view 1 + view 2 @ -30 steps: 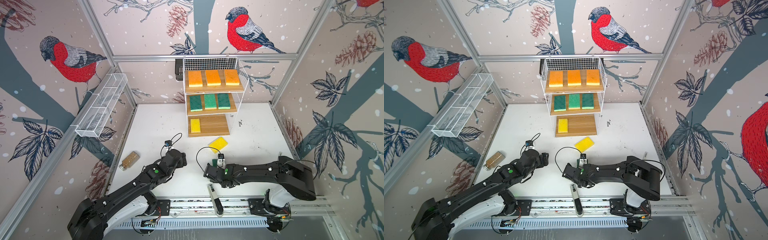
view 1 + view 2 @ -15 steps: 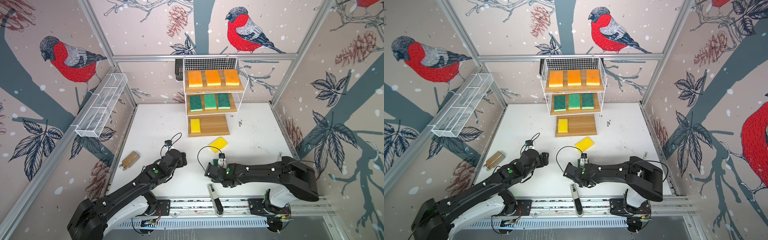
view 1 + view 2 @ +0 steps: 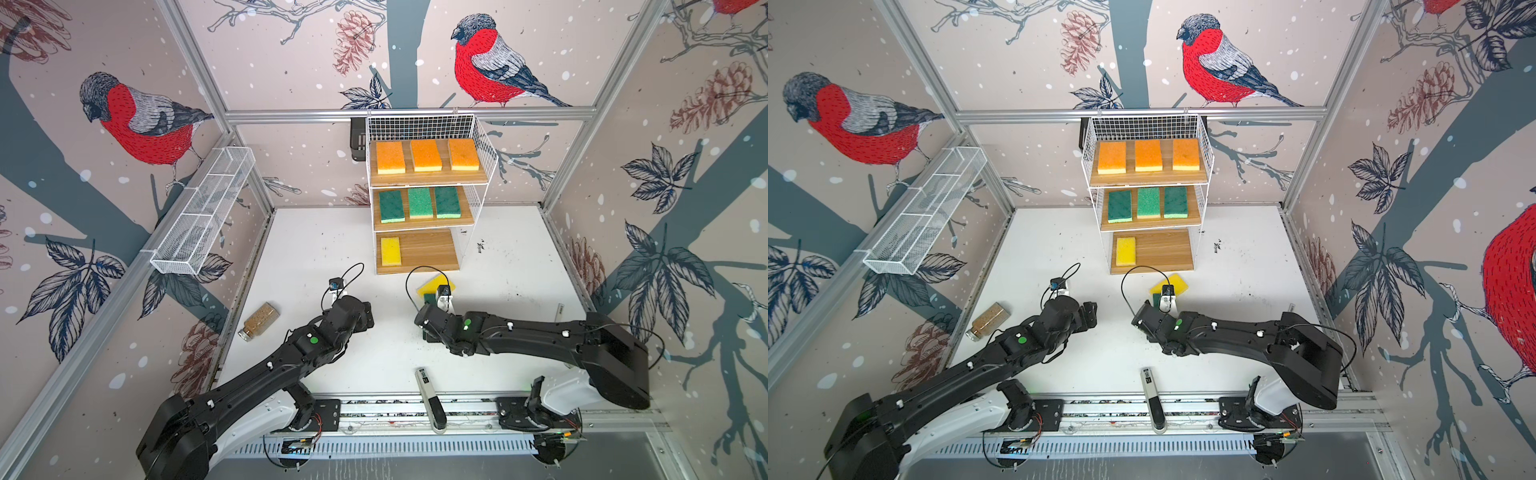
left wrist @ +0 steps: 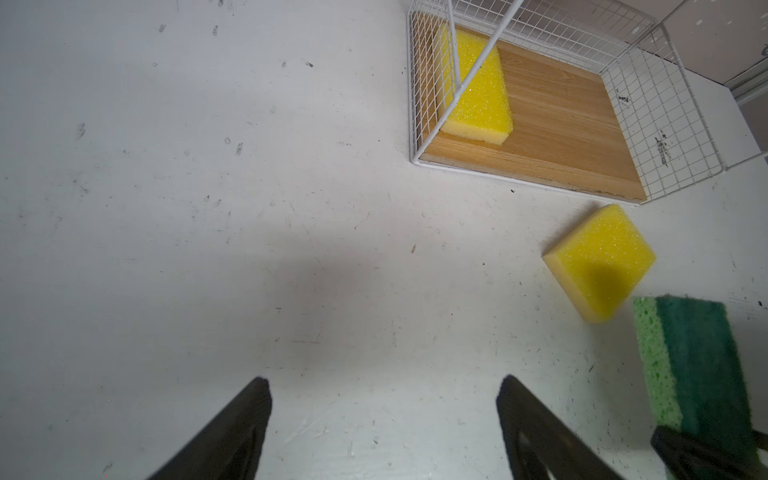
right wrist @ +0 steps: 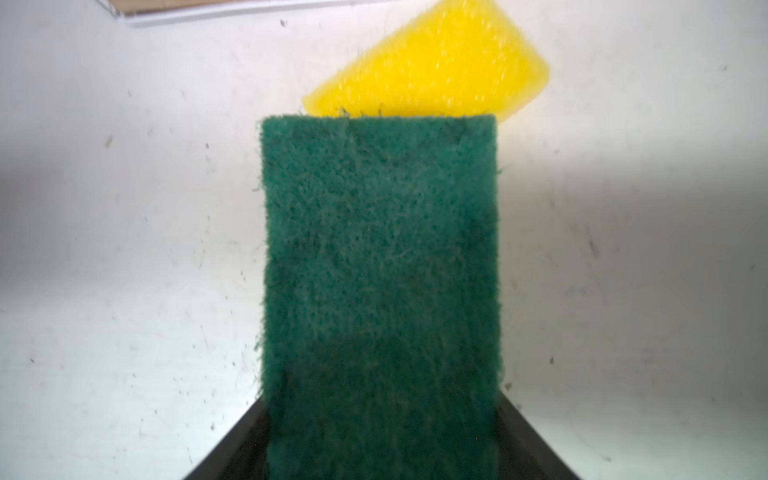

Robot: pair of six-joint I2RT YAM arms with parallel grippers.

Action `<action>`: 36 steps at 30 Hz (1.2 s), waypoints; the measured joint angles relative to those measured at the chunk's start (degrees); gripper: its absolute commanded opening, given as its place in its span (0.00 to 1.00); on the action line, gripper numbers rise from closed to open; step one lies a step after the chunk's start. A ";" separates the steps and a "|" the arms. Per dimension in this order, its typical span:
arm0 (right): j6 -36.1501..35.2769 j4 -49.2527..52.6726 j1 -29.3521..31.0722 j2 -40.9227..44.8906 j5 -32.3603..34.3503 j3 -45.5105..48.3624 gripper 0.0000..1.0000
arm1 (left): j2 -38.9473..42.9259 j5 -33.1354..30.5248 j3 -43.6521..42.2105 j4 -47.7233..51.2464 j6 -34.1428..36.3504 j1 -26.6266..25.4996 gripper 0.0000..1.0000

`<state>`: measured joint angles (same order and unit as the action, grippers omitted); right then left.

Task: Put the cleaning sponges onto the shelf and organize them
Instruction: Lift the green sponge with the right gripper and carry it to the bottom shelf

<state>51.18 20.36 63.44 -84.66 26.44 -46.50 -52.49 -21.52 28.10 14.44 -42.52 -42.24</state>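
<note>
The shelf (image 3: 484,141) stands at the back with three orange sponges (image 3: 426,155) on its top board. Three green sponges (image 3: 419,202) lie on the middle board and one yellow sponge (image 3: 390,251) on the bottom board. A loose yellow sponge (image 3: 434,282) lies on the table in front of the shelf. My right gripper (image 5: 382,399) is shut on a green sponge (image 5: 380,270), held just short of that loose yellow sponge (image 5: 428,70). My left gripper (image 4: 384,386) hangs open and empty over bare table, to the left of the green sponge (image 4: 698,361).
A spice jar (image 3: 259,321) lies near the left wall. A slim white-and-black handheld device (image 3: 430,397) lies at the table's front edge between the arm bases. A long white mesh trough (image 3: 203,212) hangs on the left wall.
The right arm's elbow has shifted slightly to the right, still with the green sponge in its jaws. The left arm has not moved.
</note>
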 measured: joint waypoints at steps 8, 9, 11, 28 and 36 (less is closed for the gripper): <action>-9.68 -8.24 -7.89 -1.95 -0.44 -2.80 0.69 | 0.33 -1.25 0.79 -0.24 1.03 0.11 0.86; -10.99 -9.20 -8.46 -2.89 -0.66 -3.50 0.69 | 0.42 -1.31 0.83 -0.26 1.14 0.11 0.86; -13.70 -10.95 -9.44 -4.98 -1.07 -4.98 0.69 | 0.55 -1.70 0.85 -0.26 1.66 0.11 0.86; -24.68 -19.47 -17.11 -22.32 -4.94 -20.06 0.69 | 3.04 -5.25 0.68 -0.48 5.03 0.24 0.86; -25.46 -19.89 -18.75 -27.36 -5.46 -24.09 0.69 | 5.49 -5.73 0.20 -0.79 5.57 0.33 0.86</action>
<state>25.71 0.47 44.69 -112.03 20.97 -70.59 -47.00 -27.24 28.29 13.65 -36.95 -41.91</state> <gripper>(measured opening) 0.692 0.860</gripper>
